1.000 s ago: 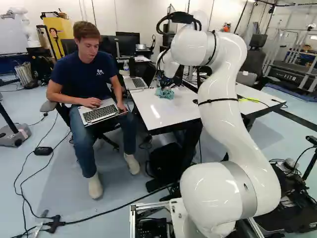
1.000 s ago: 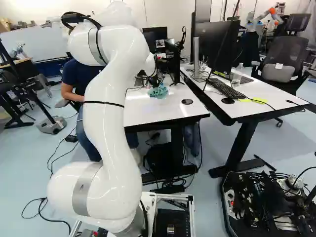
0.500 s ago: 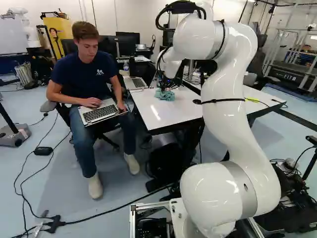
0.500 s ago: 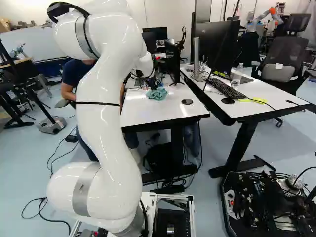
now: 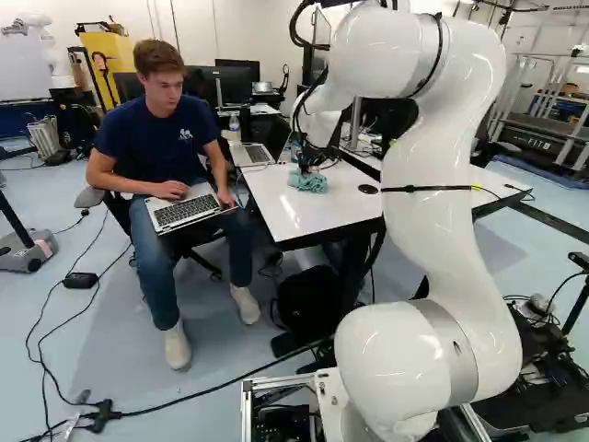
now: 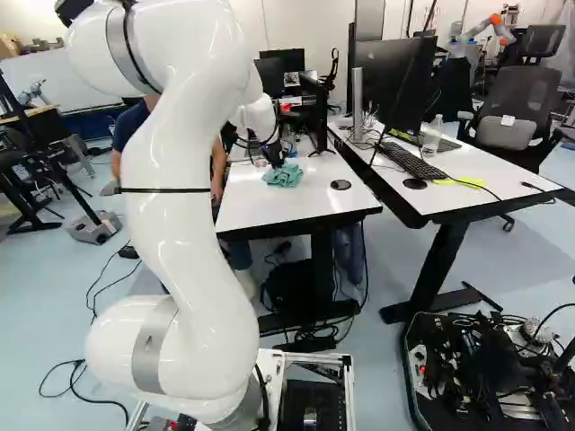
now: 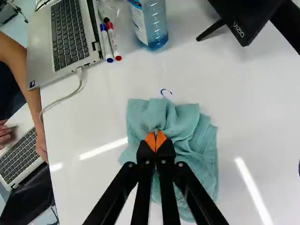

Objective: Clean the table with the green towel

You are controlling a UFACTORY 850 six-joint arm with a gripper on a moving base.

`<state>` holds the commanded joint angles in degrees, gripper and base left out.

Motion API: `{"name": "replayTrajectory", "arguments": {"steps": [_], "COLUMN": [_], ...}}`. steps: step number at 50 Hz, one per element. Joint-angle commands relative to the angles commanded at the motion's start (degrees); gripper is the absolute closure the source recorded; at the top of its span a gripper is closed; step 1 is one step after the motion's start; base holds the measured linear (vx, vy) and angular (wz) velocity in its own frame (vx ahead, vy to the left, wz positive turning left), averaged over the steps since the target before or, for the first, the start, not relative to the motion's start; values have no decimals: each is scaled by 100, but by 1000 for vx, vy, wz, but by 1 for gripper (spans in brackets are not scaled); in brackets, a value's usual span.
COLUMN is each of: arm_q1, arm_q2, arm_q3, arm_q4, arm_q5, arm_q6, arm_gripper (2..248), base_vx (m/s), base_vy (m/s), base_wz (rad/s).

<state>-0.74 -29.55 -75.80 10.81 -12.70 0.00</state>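
Note:
My gripper (image 6: pixel 277 160) is low over the white table (image 6: pixel 269 206), at the green towel (image 6: pixel 284 176). In the left base view the towel (image 5: pixel 309 182) lies crumpled beneath the wrist. The wrist view shows the gripper (image 7: pixel 155 139) with its orange tips together, shut on a bunched fold of the towel (image 7: pixel 187 123); the cloth spreads ahead of and under the fingers. Just beyond the towel's far edge is a small blue pen mark (image 7: pixel 166 93) on the tabletop. The towel hides the surface under it.
Past the towel stand a blue bottle (image 7: pixel 151 23), two markers (image 7: pixel 111 41), a laptop (image 7: pixel 65 35) with its cable, and a black monitor stand (image 7: pixel 239 18). A person with another laptop (image 5: pixel 189 207) sits beside the table. A second desk (image 6: pixel 449 184) adjoins on the right.
The arm has shifted against its lowest joint, bringing the gripper and the towel somewhat nearer to the base across the table. The base has stayed put.

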Motion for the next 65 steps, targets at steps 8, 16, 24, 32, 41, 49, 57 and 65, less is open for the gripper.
{"name": "replayTrajectory", "arguments": {"steps": [8, 16, 24, 32, 41, 49, 57, 65], "arm_q1": [-115, -242, -335, -358, -313, -226, -119, -27], "arm_q2": [60, 16, -122, -308, -521, -687, -766, -664], "arm_q3": [80, 22, -163, -415, -709, -939, -1049, -906], "arm_q4": [0, 0, 0, 0, 0, 0, 0, 0], "arm_q5": [0, 0, 0, 0, 0, 0, 0, 0], "arm_q6": [0, 0, 0, 0, 0, 0, 0, 0], "arm_gripper": [228, 228, 228, 228, 228, 228, 228, 228], "base_vx": [0, 0, 0, 0, 0, 0, 0, 0], "base_vy": [0, 0, 0, 0, 0, 0, 0, 0], "base_wz": [0, 0, 0, 0, 0, 0, 0, 0]}}
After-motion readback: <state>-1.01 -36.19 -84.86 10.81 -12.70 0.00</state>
